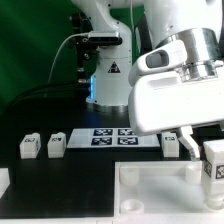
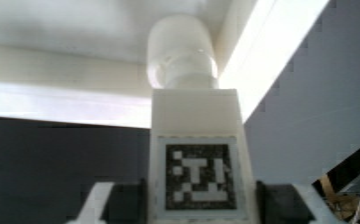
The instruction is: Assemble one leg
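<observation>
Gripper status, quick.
The gripper is closed, holding the leg.

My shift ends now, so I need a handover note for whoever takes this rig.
Gripper: jaws shut on a leg, held by the panel's corner at the exterior view's right.
Two loose legs lie at the exterior view's left of the marker board, a fourth at its right.
Done: leg picked up.
Left: seat it in the panel; contact cannot be told.

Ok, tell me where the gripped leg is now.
Exterior view's right edge: the leg is held in the jaws, just above the white panel.
</observation>
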Available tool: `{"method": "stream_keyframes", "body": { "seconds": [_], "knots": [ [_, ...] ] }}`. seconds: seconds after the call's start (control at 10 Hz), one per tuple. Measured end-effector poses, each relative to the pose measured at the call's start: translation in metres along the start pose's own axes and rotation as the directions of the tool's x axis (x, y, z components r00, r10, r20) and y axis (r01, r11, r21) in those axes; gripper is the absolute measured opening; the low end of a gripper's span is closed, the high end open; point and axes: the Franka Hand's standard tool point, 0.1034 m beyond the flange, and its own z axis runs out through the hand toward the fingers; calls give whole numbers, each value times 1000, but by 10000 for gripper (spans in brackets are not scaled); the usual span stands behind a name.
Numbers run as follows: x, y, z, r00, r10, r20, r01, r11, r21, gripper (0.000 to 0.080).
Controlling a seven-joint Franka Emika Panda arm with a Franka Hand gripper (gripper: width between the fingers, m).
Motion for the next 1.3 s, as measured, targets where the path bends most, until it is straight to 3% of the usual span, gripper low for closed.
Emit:
{"method": "stream_keyframes", "body": {
  "seconds": [0.2, 0.5, 1.0, 1.1, 1.2, 1.3],
  "knots": [
    [1, 0, 1, 1000, -1, -16, 1, 1000, -3, 292],
    [-11, 5, 12, 1000, 8, -5, -8, 1000, -6, 292],
    [-8, 6, 14, 1000, 10, -29, -10, 1000, -9, 292],
    [-10, 5, 16, 1000, 10, -14, -10, 1000, -6, 374],
    [-11, 5, 16, 1000, 10, -12, -11, 1000, -6, 513],
    [-11, 5, 16, 1000, 10, -12, -11, 1000, -6, 513]
  ]
}}
